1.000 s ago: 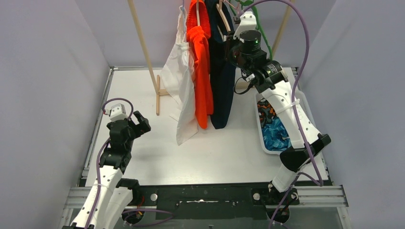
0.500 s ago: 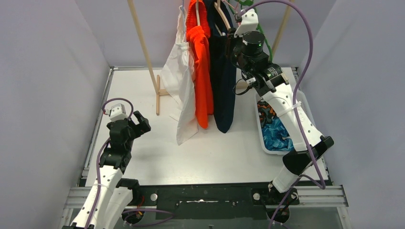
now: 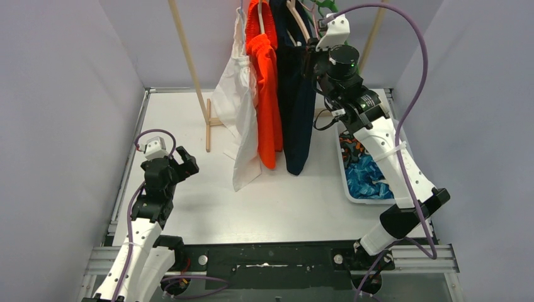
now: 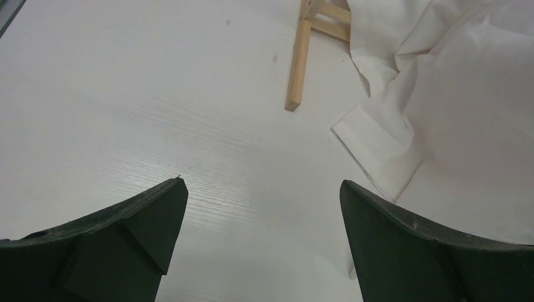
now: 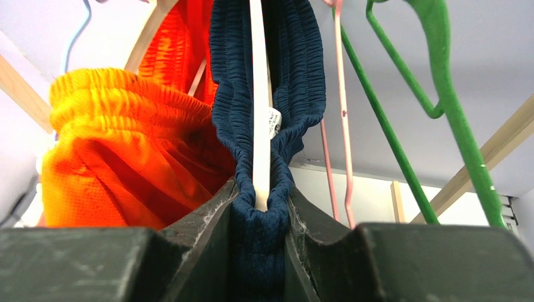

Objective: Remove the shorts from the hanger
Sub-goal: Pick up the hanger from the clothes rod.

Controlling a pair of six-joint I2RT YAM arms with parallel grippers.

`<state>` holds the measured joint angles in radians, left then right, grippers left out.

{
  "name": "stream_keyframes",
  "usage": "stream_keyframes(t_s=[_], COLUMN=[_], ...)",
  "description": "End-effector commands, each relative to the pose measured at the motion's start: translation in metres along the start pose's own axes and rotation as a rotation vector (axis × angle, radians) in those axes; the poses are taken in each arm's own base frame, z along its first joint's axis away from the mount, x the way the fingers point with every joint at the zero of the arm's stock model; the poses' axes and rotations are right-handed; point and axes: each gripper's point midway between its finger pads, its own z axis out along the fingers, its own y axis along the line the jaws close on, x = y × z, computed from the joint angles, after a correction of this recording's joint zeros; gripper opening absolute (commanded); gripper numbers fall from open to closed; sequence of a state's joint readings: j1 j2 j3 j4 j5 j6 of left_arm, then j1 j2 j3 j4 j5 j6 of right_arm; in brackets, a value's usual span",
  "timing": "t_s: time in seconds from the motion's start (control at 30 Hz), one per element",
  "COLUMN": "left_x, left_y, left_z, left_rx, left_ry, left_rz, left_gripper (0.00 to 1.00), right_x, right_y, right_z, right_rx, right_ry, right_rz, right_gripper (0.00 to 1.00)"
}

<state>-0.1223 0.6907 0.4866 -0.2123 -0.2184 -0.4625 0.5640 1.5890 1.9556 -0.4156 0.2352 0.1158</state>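
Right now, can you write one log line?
right gripper: shut on navy shorts | left gripper: open, empty | orange shorts: hanging

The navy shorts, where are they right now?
In the top view, the navy shorts hang at the back, right of the orange shorts, waistband pinched by the right gripper.

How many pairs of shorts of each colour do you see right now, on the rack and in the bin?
White shorts: 1, on the rack
Orange shorts: 1, on the rack
Navy shorts: 1, on the rack, pinched by the right gripper
Blue leaf-patterned shorts: 1, in the bin
Camouflage shorts: 1, in the bin
Total: 5
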Motion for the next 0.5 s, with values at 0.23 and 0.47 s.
stream_keyframes(t_s=[0.23, 0.47], left_x=[-0.017, -0.017], left_y=[-0.009, -0.009], left_z=[0.002, 0.002], left_rx=[0.038, 0.033], left_ry=[-0.054, -0.055], left_rz=[-0.004, -0.003], left_gripper=[0.94, 0.94], right_x=[-0.100, -0.064], right_y=[-0.006, -0.007], right_z=[-0.050, -0.061], right_rx=[-0.023, -0.042], right_ry=[-0.295, -0.186], right_rz=[0.132, 0.126], right_gripper=[0.00, 0.00])
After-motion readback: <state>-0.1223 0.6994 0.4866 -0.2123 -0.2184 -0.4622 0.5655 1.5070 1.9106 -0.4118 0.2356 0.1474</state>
